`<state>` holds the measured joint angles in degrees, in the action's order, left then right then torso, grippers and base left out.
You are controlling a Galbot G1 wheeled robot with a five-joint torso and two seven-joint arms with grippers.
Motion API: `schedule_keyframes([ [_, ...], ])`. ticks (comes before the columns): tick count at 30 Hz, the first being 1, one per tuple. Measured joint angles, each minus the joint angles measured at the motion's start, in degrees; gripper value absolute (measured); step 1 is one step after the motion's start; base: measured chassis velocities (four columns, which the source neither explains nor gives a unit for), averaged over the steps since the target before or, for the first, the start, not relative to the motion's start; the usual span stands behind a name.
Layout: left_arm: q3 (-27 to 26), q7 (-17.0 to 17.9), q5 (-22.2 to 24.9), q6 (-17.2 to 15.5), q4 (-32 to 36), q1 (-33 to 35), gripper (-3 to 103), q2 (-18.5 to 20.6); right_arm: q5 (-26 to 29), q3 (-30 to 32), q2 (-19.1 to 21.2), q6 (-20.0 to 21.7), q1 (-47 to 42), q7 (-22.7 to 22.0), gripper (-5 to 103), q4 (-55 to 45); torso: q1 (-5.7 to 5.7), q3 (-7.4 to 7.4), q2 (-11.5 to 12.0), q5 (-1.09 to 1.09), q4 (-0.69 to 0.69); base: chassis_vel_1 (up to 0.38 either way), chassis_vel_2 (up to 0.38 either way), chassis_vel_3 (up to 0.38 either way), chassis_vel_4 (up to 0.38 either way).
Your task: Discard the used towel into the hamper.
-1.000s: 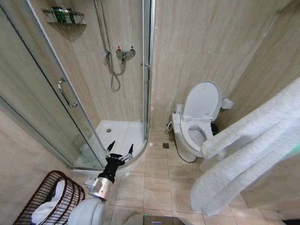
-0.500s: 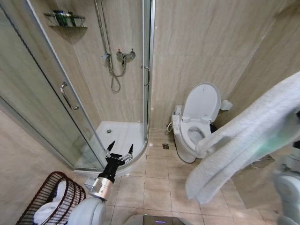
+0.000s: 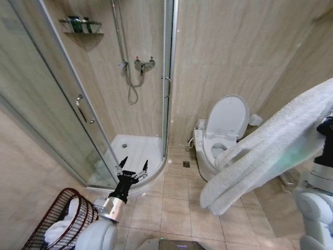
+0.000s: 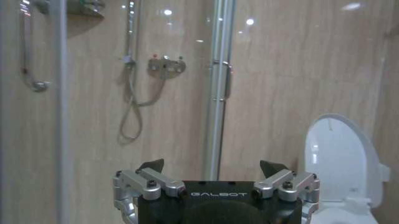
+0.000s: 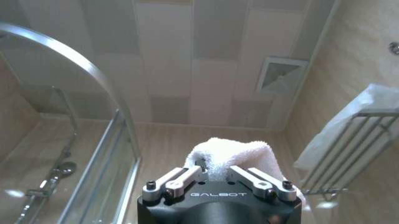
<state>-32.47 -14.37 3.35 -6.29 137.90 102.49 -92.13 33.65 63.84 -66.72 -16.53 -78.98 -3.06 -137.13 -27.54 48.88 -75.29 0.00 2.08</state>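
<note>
Right wrist view has the right gripper point(image 5: 214, 176) at the bottom centre of the frame, its two fingers point(image 5: 171, 183) drawn in narrow and clamped on a bunched fold of the white towel point(image 5: 232, 156), with the ceiling panels and the curved shower rail beyond, so the wrist points upward. In the head view the towel point(image 3: 270, 148) hangs as a long thick band from the upper right edge down toward the middle right, its free end dangling in front of the toilet point(image 3: 221, 133) but well above the floor tiles. Against the earlier head pictures, the whole bathroom has slid down and rightward in the frame, which reads as the camera turning; the towel's lower end now sits higher and nearer the centre, and more of the right arm shows at the right edge. I take that as the carry being under way, the towel lifted clear and not yet over its target. The left gripper point(image 3: 132, 169) stays parked at lower centre-left, fingers spread wide and empty, aimed at the shower tray point(image 3: 130, 151). The hamper point(image 3: 62, 221) stands in the lower left corner, already holding white cloth, well apart from the towel.
</note>
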Motion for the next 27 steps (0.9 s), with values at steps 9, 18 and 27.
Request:
schedule_keyframes([
  [9, 0.0, 0.0, 0.0, 0.0, 0.0, 0.0, 100, 0.0, 0.2, 0.0, -0.1, 0.0, -0.4, 0.1, 5, -1.0, -0.76, 0.93, -1.7, 0.00, 0.01, 0.041, 0.045, 0.059, 0.050],
  [18, 0.0, 0.0, 0.0, 0.0, 0.0, 0.0, 100, 0.0, 0.3, 0.0, -0.3, 0.1, -0.4, 0.0, 5, -1.7, -1.74, 2.02, -3.8, 0.00, -0.01, 0.000, 0.000, 0.000, 0.000],
  [27, 0.0, 0.0, 0.0, 0.0, 0.0, 0.0, 100, 0.0, 0.3, 0.1, -0.1, 0.1, -0.5, 0.0, 5, -2.0, -3.14, 3.71, -6.9, 0.00, -0.01, 0.000, 0.000, 0.000, 0.000],
])
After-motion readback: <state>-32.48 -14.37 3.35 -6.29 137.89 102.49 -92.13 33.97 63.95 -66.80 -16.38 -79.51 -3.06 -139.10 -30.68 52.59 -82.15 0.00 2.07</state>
